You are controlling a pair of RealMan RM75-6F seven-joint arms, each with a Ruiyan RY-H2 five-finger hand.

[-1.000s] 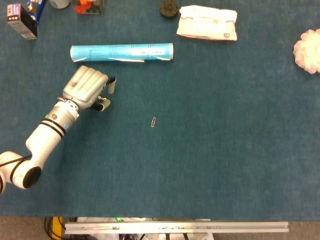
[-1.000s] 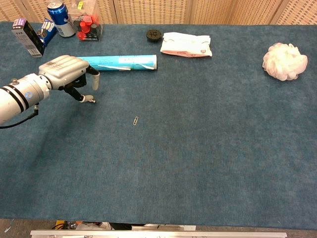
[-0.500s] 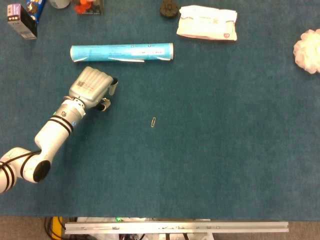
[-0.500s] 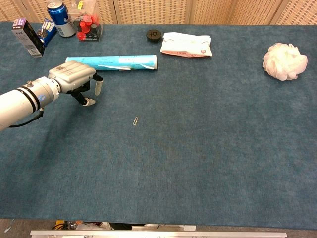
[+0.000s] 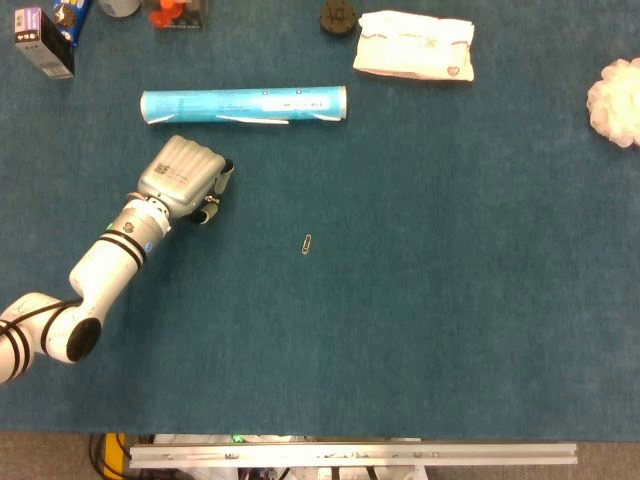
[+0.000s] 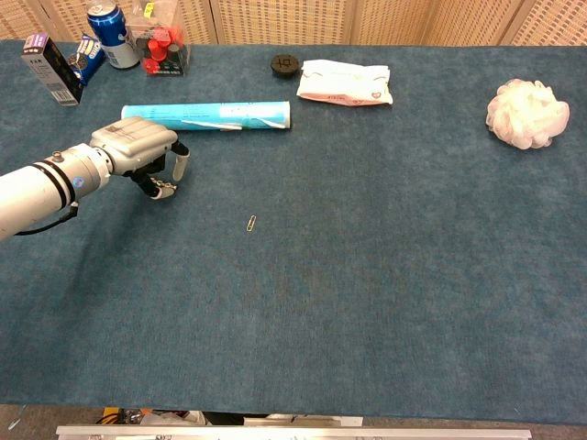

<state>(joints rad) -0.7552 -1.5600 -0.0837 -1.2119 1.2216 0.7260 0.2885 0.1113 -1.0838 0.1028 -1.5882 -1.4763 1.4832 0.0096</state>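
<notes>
- The paper clip [image 5: 307, 244] lies alone on the blue bench [image 5: 450, 300], nearest the robot's side, to the right of the left robot hand [image 5: 185, 180] and a little nearer than it, apart from it, with bare cloth between
- The left robot hand hangs low over the bench with its fingers curled in under the palm and a small shiny chain-like thing in them; whether the fingertips touch the cloth I cannot tell. The right robot hand shows in neither view, so the left is the only one near anything
- Just beyond the left robot hand lies the teal tube [image 5: 244, 105], its long axis running left to right across the bench, near the knuckles but not touching; nothing stands between them
- Further back: a white packet [image 5: 414, 44] and a small dark round thing [image 5: 338, 15] beside it
- Far left corner holds a dark box [image 6: 51, 57], a blue can [image 6: 107, 35] and red-capped items [image 6: 160, 46]; a white puff [image 6: 526, 113] sits far right, well apart from the rest
</notes>
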